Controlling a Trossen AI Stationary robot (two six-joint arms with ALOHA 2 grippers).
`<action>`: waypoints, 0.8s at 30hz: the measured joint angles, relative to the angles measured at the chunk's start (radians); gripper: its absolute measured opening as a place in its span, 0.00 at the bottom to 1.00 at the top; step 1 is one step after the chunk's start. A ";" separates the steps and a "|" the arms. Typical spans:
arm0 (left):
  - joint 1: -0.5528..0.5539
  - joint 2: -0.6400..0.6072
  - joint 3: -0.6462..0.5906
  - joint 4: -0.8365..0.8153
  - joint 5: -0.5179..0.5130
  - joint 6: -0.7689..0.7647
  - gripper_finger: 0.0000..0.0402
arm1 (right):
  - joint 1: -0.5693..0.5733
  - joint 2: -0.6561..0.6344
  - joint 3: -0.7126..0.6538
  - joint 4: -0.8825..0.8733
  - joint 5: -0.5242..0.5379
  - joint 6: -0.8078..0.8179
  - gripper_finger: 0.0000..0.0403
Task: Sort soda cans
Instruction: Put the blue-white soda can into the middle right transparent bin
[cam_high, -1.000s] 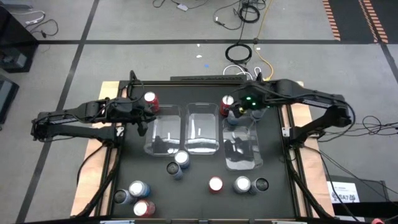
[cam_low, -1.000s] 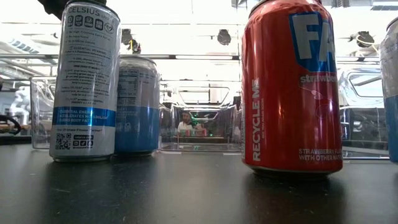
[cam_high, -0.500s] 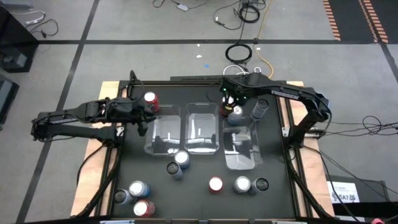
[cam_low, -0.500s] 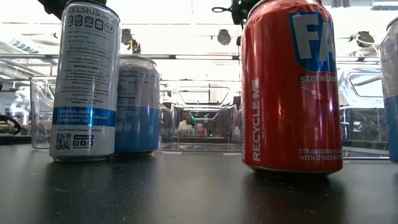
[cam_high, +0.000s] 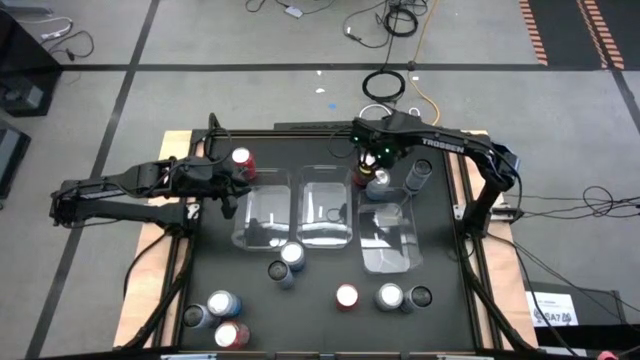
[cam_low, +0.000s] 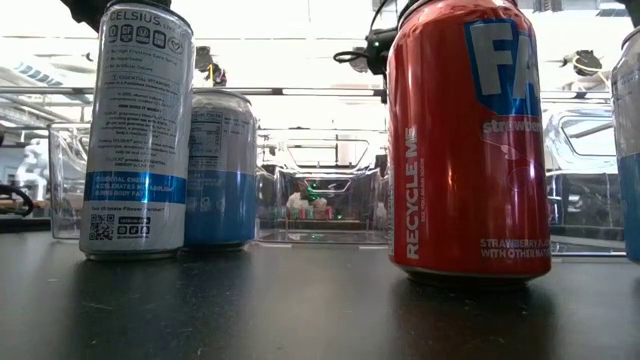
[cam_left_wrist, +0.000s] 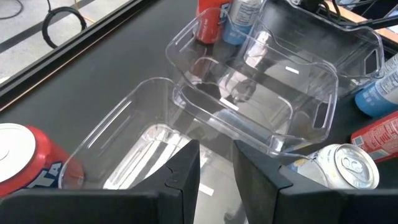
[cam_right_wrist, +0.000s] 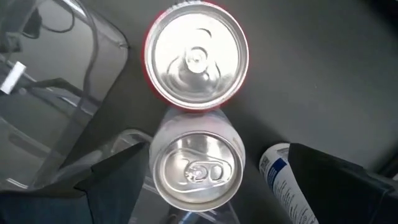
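Three clear bins (cam_high: 322, 210), about eleven soda cans (cam_high: 347, 296), two dark arms (cam_high: 120, 190)

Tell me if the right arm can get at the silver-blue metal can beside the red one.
Probably yes: the right gripper hangs directly above the silver-blue can, fingers spread either side, nothing covering its top.

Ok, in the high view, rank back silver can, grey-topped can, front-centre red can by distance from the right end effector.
1. Back silver can, beneath right end effector.
2. Grey-topped can, just rightward.
3. Front-centre red can, near edge.
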 joint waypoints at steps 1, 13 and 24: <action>0.000 0.000 0.000 0.000 0.000 0.000 0.26 | -0.002 -0.006 -0.010 0.003 0.000 0.000 0.94; 0.000 0.000 0.000 0.000 -0.003 0.002 0.26 | -0.009 -0.053 -0.135 0.145 -0.018 0.015 0.94; 0.000 0.000 0.000 0.000 -0.009 0.000 0.26 | -0.019 -0.053 -0.239 0.190 -0.058 0.067 0.93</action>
